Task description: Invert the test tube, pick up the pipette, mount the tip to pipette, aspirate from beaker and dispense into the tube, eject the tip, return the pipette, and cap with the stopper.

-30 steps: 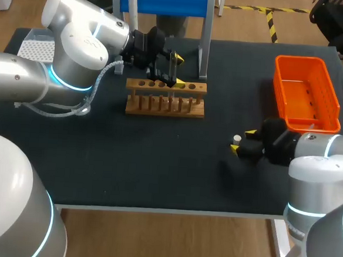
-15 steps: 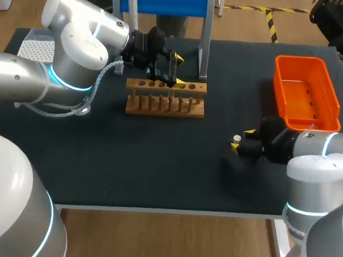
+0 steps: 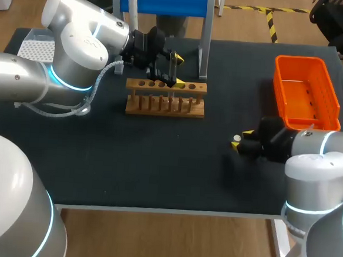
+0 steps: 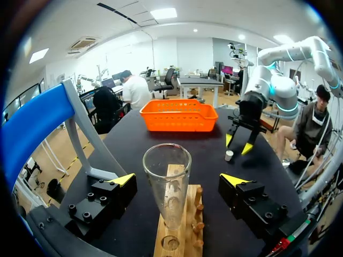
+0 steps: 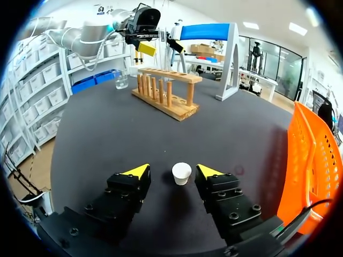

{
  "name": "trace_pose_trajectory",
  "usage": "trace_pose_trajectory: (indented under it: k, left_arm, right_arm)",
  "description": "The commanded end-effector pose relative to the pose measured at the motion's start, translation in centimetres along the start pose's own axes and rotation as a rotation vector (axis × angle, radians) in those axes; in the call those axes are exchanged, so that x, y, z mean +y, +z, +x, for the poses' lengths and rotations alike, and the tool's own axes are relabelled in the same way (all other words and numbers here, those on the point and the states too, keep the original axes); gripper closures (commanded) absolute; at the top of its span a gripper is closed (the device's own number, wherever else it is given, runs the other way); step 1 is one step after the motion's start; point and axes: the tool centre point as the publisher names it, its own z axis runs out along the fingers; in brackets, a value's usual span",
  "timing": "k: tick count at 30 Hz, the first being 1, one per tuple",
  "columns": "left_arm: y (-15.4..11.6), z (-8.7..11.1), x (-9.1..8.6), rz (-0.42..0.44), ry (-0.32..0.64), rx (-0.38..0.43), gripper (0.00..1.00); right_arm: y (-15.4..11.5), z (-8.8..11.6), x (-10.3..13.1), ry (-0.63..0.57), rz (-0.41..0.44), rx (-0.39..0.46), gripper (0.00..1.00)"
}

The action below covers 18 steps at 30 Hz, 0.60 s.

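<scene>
A clear test tube [image 4: 167,182] stands mouth up in the wooden rack [image 4: 177,235]. My left gripper [image 4: 178,180] is open around it, with a wide gap on each side. In the head view this left gripper [image 3: 178,70] hangs over the rack [image 3: 165,97] at the table's back. A small white stopper [image 5: 181,173] stands on the black table between the fingers of my right gripper [image 5: 172,171]. A little gap shows on both sides of it, so the gripper is open. From overhead the stopper [image 3: 237,138] and right gripper [image 3: 242,140] are at the right front.
An orange basket [image 3: 306,91] lies at the back right, just behind my right arm. A blue stand [image 3: 168,2] rises behind the rack. A white tip box [image 3: 36,48] sits at the far left, and a glass beaker [image 5: 121,80] stands beyond the rack.
My right gripper's fingers have drawn closer together around the stopper, and the arm has shifted slightly. The left arm and the tube have kept still.
</scene>
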Motion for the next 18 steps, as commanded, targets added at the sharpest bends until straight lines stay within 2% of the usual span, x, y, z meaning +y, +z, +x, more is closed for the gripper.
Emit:
trace_pose_trajectory:
  k: [1,5,10,18]
  left_arm:
    - [-0.11,-0.06,-0.01,-0.002,0.0,0.005,0.0]
    - [-0.11,-0.06,-0.01,-0.002,0.0,0.005,0.0]
    - [-0.11,-0.06,-0.01,-0.002,0.0,0.005,0.0]
    - [-0.11,-0.06,-0.01,-0.002,0.0,0.005,0.0]
  right_arm:
    - [0.31,-0.08,-0.03,0.001,0.001,-0.001,0.47]
    - [0.38,-0.19,-0.05,0.001,0.001,-0.002,0.47]
    - [0.55,-0.36,0.01,0.0,0.003,-0.004,0.42]
    - [0.84,-0.52,0.17,0.0,0.004,-0.003,0.43]
